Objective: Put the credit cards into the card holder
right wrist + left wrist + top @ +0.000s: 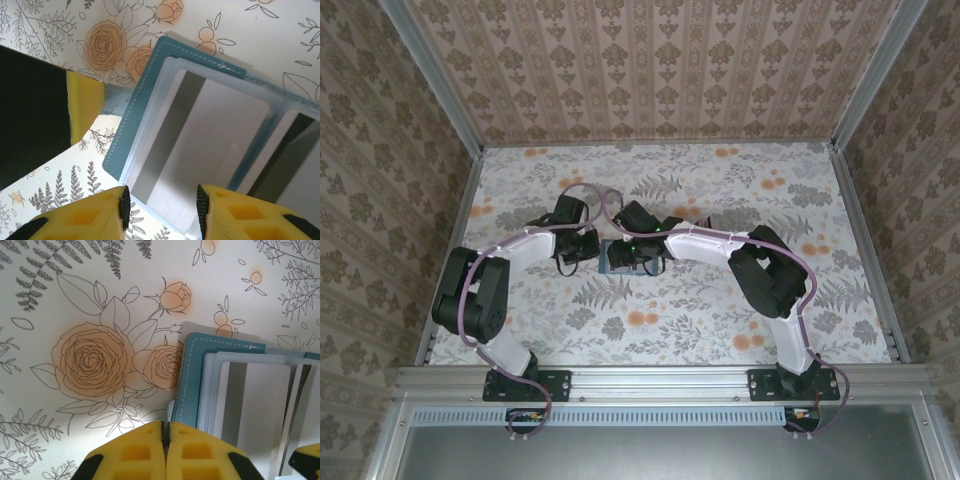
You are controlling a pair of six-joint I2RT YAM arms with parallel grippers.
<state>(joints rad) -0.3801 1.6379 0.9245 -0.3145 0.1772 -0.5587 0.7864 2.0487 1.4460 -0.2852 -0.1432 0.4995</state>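
Open card holder [192, 375] lies in middle of table [75, 290], w/ pale card [255, 400] sitting in its clear sleeve [150, 150]. The left pincer [165, 437] is clenched on the small tab at the cover's left edge. The right pincer [162, 205] is released, jaws apart either side of the card's near end. Best approach, imo: nudge card fully home w/ right, brace cover w/ left vs sliding, don't snag sleeve.

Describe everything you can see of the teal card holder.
The teal-blue folding card holder lies open and flat on the floral-patterned table. Its cover looks like leather, with pale stitching along the edge. Inside, clear plastic sleeves hold a pale greyish-white card. The open right tool hovers over the sleeve; contact is unclear.
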